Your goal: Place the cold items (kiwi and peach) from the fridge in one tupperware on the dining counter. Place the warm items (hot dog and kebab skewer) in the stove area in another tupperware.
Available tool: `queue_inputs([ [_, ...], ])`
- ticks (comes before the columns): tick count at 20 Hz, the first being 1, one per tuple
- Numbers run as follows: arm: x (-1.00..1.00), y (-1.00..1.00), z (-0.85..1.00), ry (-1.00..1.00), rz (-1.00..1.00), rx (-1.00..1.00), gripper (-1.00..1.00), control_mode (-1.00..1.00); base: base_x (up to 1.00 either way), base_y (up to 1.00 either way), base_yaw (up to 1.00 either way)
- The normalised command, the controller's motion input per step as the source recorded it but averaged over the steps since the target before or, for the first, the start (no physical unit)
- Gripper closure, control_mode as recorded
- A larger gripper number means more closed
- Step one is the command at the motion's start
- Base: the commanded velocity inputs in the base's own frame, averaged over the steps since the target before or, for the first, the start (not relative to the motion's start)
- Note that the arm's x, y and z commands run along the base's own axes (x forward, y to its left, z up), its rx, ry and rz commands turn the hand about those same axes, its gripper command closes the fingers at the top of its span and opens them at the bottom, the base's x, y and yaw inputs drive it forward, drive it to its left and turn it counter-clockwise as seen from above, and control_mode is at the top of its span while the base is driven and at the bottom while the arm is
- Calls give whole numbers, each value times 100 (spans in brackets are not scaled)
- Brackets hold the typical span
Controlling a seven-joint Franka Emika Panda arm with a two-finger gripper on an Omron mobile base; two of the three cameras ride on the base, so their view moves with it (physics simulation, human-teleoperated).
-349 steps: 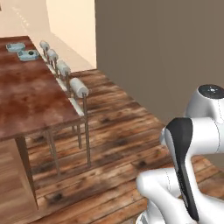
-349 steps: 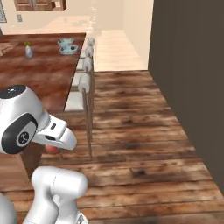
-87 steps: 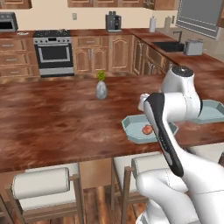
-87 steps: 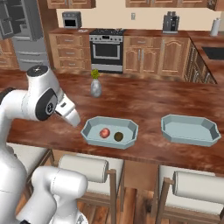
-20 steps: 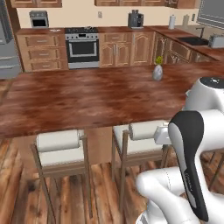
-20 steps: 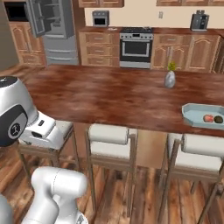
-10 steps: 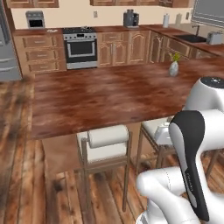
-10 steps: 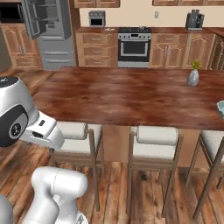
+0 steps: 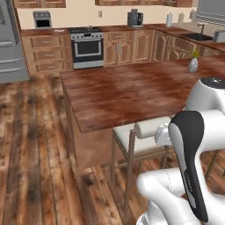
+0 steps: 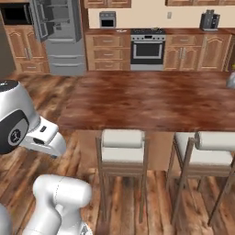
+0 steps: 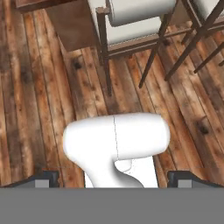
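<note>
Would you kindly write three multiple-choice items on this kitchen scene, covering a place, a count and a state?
1. The stove stands:
A. against the back wall, between wooden cabinets
B. on the dining counter
C. beside the stools

2. Stools at the dining counter in the right base view:
A. none
B. two
C. five

3. The claw is:
A. shut on a peach
B. shut on a kiwi
C. open, holding nothing

Answers: 1 A, cabinets flank it. 2 B, two cushioned seats show. 3 C, its tips sit far apart over bare floor.

The dining counter bench (image 10: 151, 103) runs across the middle, two cushioned stools (image 10: 122, 146) tucked against its near edge. Behind it: the fridge (image 10: 58, 34) with a door open, and the stove (image 10: 148, 48) set among wood cabinets.
</note>
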Motion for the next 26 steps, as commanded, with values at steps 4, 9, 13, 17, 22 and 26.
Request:
queue_inputs([
  [4,0,0,0,0,0,0,-100,100,0,100,0],
  [9,0,0,0,0,0,0,-100,100,0,100,0],
  [13,0,0,0,0,0,0,-100,100,12,100,0],
  [17,0,0,0,0,0,0,-100,100,29,100,-4],
  [22,0,0,0,0,0,0,-100,100,53,100,-27],
  [26,0,0,0,0,0,0,-100,100,36,100,-39],
])
